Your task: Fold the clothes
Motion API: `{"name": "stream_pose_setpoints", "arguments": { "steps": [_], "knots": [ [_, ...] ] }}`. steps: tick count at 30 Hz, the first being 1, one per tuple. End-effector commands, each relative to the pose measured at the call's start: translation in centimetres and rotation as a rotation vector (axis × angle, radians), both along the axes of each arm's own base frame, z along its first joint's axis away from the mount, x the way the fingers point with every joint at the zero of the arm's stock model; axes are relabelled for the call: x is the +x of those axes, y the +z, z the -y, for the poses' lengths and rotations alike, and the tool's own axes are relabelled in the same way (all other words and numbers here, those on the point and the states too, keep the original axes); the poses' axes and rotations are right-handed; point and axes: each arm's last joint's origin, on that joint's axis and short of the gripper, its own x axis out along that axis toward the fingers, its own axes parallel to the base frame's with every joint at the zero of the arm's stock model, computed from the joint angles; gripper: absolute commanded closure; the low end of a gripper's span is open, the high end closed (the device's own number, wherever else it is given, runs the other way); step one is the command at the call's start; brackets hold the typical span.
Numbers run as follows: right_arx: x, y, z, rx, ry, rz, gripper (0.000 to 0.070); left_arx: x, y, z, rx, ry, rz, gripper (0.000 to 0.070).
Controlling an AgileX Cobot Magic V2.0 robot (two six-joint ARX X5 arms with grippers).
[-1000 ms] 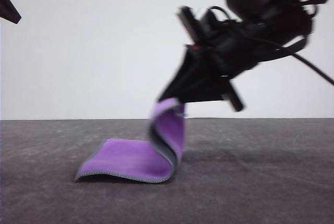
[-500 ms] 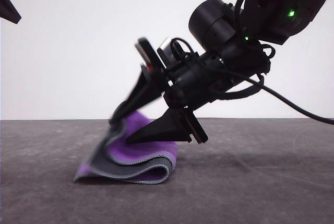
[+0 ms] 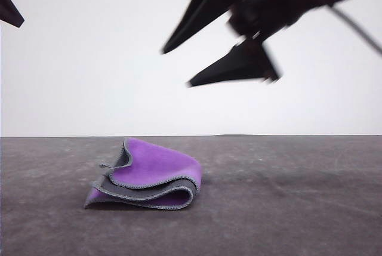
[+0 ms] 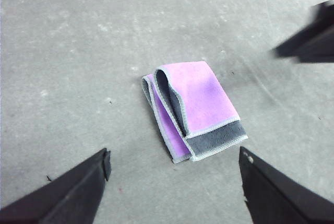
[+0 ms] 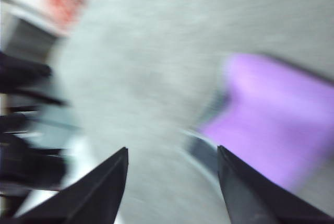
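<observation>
The right gripper (image 3: 176,65) hung open and empty above the table (image 3: 298,208), its two tapered black fingers blurred in the front view, while the cloth (image 3: 149,181) lay folded on the grey surface below and a little to the robot's left of it. The left gripper (image 4: 175,182) hovered with its jaws spread wide, holding nothing, the cloth lying on the table in front of its fingers in its own wrist view. Judged from how things lay, one fold had been laid and let go. The next move would call for pressing the bundle flat or taking a free edge for a second fold, and either would need a low, careful approach, since the upper layer stood slightly proud and curled at one end instead of lying flush. The cloth was a small soft piece, bright purple on the upper face and dark charcoal where a strip of the other side showed, with pale grey stitched edging tracing every layer. Its folded end made a rounded, springy loop. The table looked matt, dark grey and faintly scuffed. The right wrist view was too smeared for detail beyond purple fabric near the fingertips.
</observation>
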Motion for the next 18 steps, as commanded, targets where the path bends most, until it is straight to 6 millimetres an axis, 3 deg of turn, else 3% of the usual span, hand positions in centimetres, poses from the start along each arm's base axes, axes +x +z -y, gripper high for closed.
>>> {"name": "stream_pose_setpoints", "arguments": {
  "steps": [1,5,9,18],
  "knots": [
    [-0.9,1.3,0.8,-0.107,0.009,0.144,0.0366,0.0,0.4,0.1,-0.018,0.005,0.005,0.0227],
    [-3.4,2.9,3.7,-0.290,-0.080,0.266,0.0370,0.0,0.4,0.1,-0.019,0.006,0.004,0.0227],
    [-5.4,3.6,6.1,-0.315,-0.143,0.339,0.0370,0.0,0.4,0.1,-0.019,0.006,0.004,0.0227],
    [-8.8,2.8,9.2,-0.339,-0.275,0.455,0.0369,0.0,0.4,0.1,-0.019,0.006,0.004,0.0227]
  ]
}}
